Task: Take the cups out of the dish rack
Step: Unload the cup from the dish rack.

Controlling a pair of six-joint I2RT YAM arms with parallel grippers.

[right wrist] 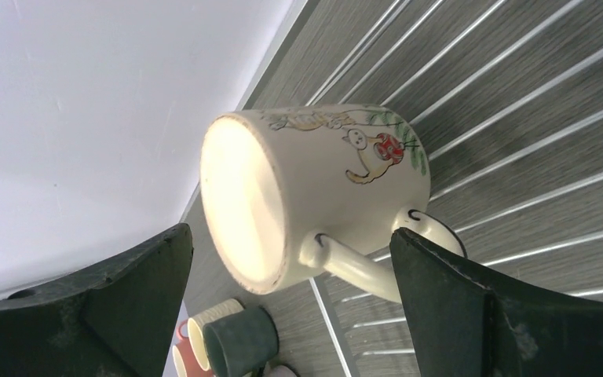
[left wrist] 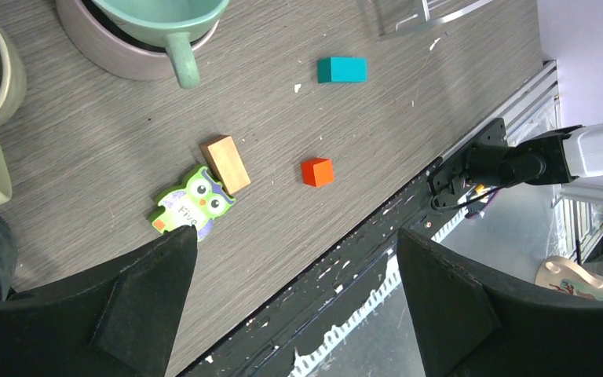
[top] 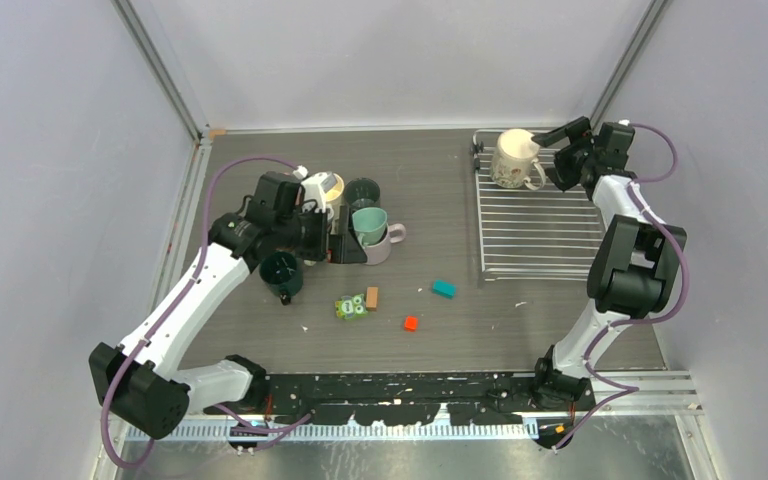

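The dish rack (top: 545, 232) lies at the back right with one cream cup (top: 515, 160) upside down at its far left corner. My right gripper (top: 557, 146) is open beside that cup. In the right wrist view the cream cup (right wrist: 322, 181) fills the space ahead of the fingers (right wrist: 145, 275), its handle lying between them over the rack's bars (right wrist: 510, 166). The other cups stand in a cluster on the table at left: cream (top: 325, 187), dark teal (top: 363, 192), light teal (top: 370, 222) nested in mauve-pink (top: 388, 245), dark green (top: 282, 272). My left gripper (top: 342, 240) is open beside them, holding nothing.
Small toys lie mid-table: a teal block (top: 444, 289), an orange cube (top: 411, 323), a wooden block (top: 372, 297) and a green owl piece (top: 349, 308). Walls close in the table on the left, back and right. The arm bases sit on the near edge.
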